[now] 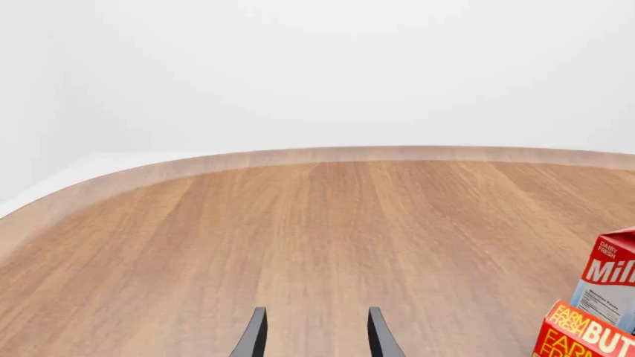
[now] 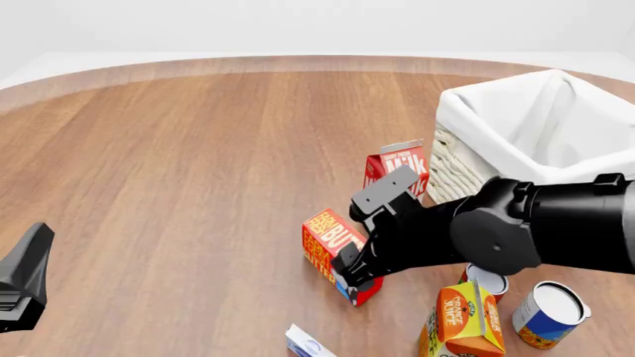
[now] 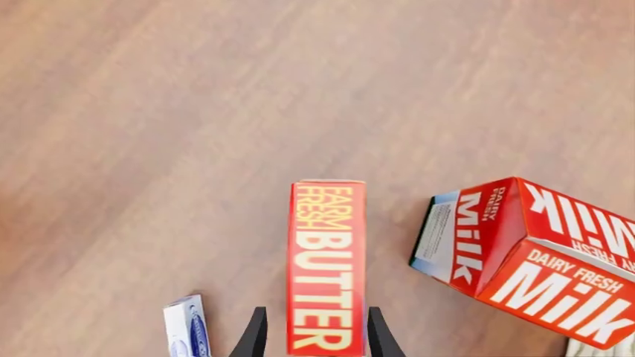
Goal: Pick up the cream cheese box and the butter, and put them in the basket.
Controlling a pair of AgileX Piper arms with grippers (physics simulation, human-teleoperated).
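The butter (image 2: 326,242) is a red carton with yellow lettering lying on the wooden table, also seen as the butter (image 3: 326,260) and at the frame edge as the butter (image 1: 584,335). My right gripper (image 3: 317,312) is open and straddles its near end, one finger on each side; from the front the right gripper (image 2: 349,274) is down on the carton. The cream cheese box (image 2: 305,343), small and white-blue, lies nearer the table's front edge, shown too as the cream cheese box (image 3: 187,329). The basket (image 2: 540,119) stands at the far right. My left gripper (image 1: 315,338) is open over bare wood, far left.
A red milk carton (image 2: 402,165) stands between the butter and the basket. An orange juice carton (image 2: 462,320), a blue-and-white can (image 2: 548,306) and another can (image 2: 486,281) sit near the front right. The curved far table edge (image 1: 328,155) shows ahead of the left arm.
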